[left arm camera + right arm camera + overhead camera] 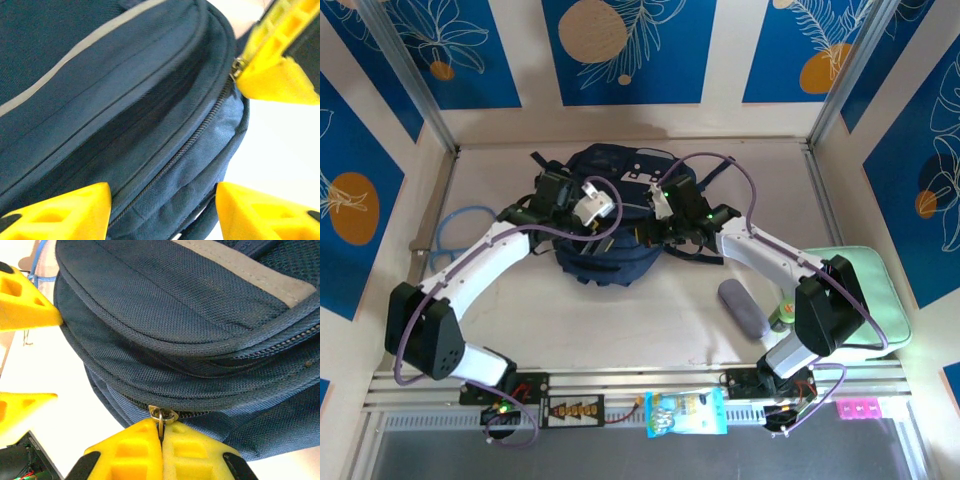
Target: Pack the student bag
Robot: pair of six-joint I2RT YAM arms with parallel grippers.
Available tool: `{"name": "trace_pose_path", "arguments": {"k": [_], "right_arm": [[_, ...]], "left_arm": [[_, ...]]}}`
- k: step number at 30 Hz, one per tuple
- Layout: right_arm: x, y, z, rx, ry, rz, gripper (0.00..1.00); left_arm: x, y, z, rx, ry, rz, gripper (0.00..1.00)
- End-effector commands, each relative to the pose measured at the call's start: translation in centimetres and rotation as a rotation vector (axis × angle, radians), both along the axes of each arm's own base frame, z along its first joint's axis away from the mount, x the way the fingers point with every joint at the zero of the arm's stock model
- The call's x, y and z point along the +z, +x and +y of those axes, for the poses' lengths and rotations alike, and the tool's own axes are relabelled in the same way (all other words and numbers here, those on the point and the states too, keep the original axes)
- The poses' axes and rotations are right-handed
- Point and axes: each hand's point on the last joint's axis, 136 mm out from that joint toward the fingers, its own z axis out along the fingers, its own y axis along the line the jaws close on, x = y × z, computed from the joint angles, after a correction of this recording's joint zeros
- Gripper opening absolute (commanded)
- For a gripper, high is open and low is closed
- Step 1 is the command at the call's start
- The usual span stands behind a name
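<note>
The student bag (605, 260), a dark navy backpack with a grey trim stripe (75, 52), lies at the middle back of the table with both arms reaching over it. My right gripper (162, 429) is shut on the bag's small metal zipper pull (161, 416) at the end of a zip line (192, 140). My left gripper (162, 202) is open, its yellow fingers (60, 212) straddling the bag's edge fabric just beside that zip, with the bag between them but not pinched. The right gripper's yellow fingers (272, 65) show in the left wrist view, on the pull.
A flat mint-green zip case (875, 290) lies at the right, a grey pouch (744, 308) beside it. A coiled blue cable (460, 232) lies at the left. A blue snack packet (686, 412) and a pink item (860, 408) sit on the front rail.
</note>
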Motion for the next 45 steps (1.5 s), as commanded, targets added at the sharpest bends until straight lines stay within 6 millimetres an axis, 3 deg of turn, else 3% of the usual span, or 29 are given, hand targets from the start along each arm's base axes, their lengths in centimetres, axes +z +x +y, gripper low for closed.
{"name": "trace_pose_path", "arguments": {"k": [1,6,13,19,25,32,45], "right_arm": [[3.5,0.0,1.1,0.043,0.100,-0.062,0.00],[3.4,0.0,1.3,0.056,0.109,-0.055,0.00],[3.1,-0.6,1.4,0.085,0.107,-0.040,0.00],[3.0,-0.8,1.5,0.101,0.103,-0.038,0.00],[1.0,-1.4,0.0,0.146,0.010,-0.041,0.01],[-2.0,0.6,-4.4,0.072,-0.159,-0.033,0.06],[-2.7,5.3,-7.3,-0.087,-0.214,0.011,0.07]], "left_arm": [[0.2,-0.2,-1.3,-0.171,0.032,-0.101,0.53],[-0.8,0.7,-1.3,-0.202,0.095,-0.136,0.43],[-1.8,0.7,-1.7,-0.276,0.132,-0.141,0.40],[-1.5,1.4,-1.9,-0.281,0.135,-0.184,0.18],[0.2,1.2,-1.2,-0.265,0.123,-0.272,0.00],[1.1,0.0,-0.5,-0.256,0.103,-0.287,0.00],[1.1,-1.8,-0.5,-0.281,0.071,-0.234,0.00]]}}
